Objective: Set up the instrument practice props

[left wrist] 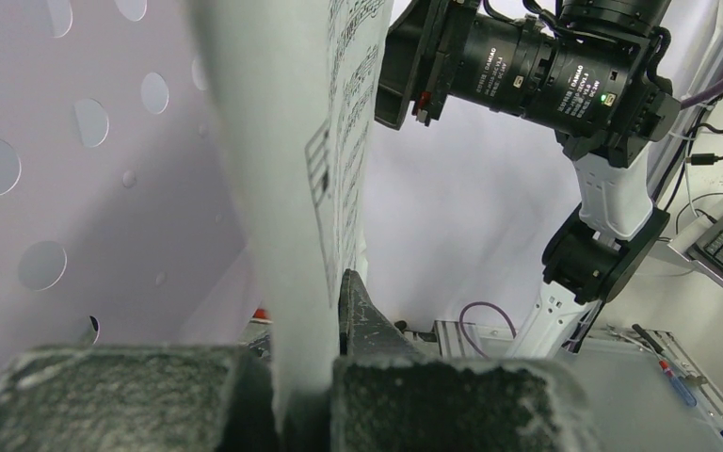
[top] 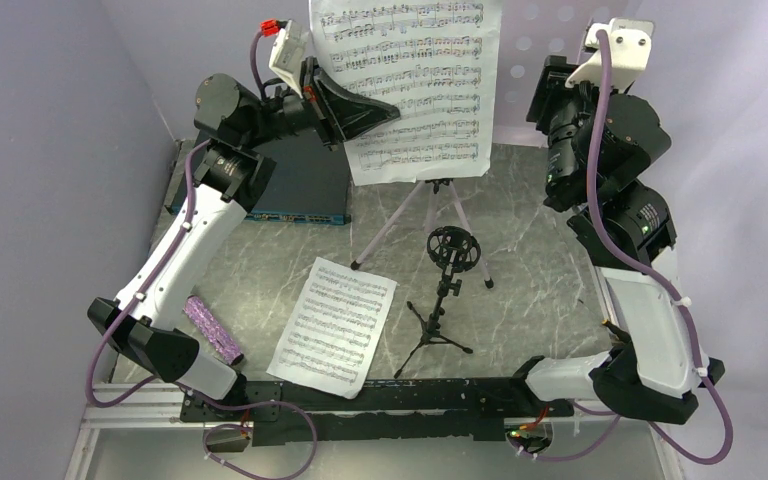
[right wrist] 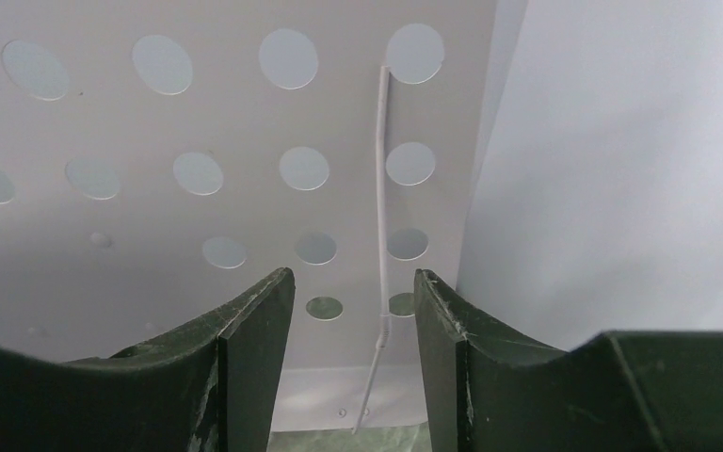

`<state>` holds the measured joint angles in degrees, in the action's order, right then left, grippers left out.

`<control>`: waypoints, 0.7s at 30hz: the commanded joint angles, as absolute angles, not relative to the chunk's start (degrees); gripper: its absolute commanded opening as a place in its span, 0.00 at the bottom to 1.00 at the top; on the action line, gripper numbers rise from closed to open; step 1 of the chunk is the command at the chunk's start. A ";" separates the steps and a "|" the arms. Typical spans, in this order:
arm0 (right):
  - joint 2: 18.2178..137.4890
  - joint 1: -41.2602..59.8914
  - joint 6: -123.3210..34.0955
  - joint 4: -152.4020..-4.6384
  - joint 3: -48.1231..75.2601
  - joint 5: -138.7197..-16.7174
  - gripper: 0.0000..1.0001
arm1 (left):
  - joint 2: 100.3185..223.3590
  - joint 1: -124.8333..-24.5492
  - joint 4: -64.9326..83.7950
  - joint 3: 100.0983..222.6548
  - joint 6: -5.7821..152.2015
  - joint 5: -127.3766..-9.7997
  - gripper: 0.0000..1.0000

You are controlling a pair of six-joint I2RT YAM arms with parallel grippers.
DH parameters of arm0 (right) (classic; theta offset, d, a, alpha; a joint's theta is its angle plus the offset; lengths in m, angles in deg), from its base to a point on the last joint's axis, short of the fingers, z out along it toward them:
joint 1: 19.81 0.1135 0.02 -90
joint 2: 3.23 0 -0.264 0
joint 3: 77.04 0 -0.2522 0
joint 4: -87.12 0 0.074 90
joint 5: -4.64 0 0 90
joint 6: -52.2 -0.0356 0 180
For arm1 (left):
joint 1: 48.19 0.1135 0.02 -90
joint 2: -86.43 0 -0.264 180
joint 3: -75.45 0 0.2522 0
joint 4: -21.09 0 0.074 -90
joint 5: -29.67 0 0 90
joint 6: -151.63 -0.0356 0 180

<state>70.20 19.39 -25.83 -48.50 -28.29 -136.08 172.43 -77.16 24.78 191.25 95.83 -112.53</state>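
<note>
The pale lilac perforated music stand [top: 535,25] stands at the back on tripod legs. One sheet-music page [top: 415,80] hangs upright against it. My left gripper [top: 385,112] is shut on that page's left edge; the left wrist view shows the page [left wrist: 311,207] edge-on between my fingers. The second page [top: 335,325] lies flat on the table. The black tripod mic stand [top: 447,290] stands upright beside it. The glittery purple microphone [top: 212,328] lies at the left. My right gripper [top: 545,100] is open and empty, facing the stand's panel [right wrist: 198,141].
A flat dark box with a blue front edge [top: 300,195] lies at the back left under my left arm. Lilac walls close in the left and back sides. A thin white wire [right wrist: 381,235] hangs on the stand's panel. The stand's legs [top: 390,225] spread behind the mic stand.
</note>
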 commanded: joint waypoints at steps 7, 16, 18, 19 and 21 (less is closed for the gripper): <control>70.95 14.58 -27.74 -46.60 -31.19 -134.05 0.51 | 172.39 -77.55 27.84 194.02 97.00 -113.17 0.03; 70.87 6.21 -34.37 -42.71 -30.30 -121.97 0.42 | 172.07 -77.81 27.48 193.98 96.44 -113.23 0.03; 71.07 5.69 -34.67 -42.42 -30.07 -120.52 0.42 | 172.12 -77.90 27.42 194.04 96.31 -113.19 0.03; 71.20 5.43 -34.87 -42.44 -30.00 -119.82 0.42 | 172.11 -77.90 27.26 194.06 96.20 -113.23 0.03; 71.40 5.07 -35.21 -42.41 -29.91 -118.69 0.32 | 172.16 -77.90 27.28 194.06 96.08 -112.99 0.03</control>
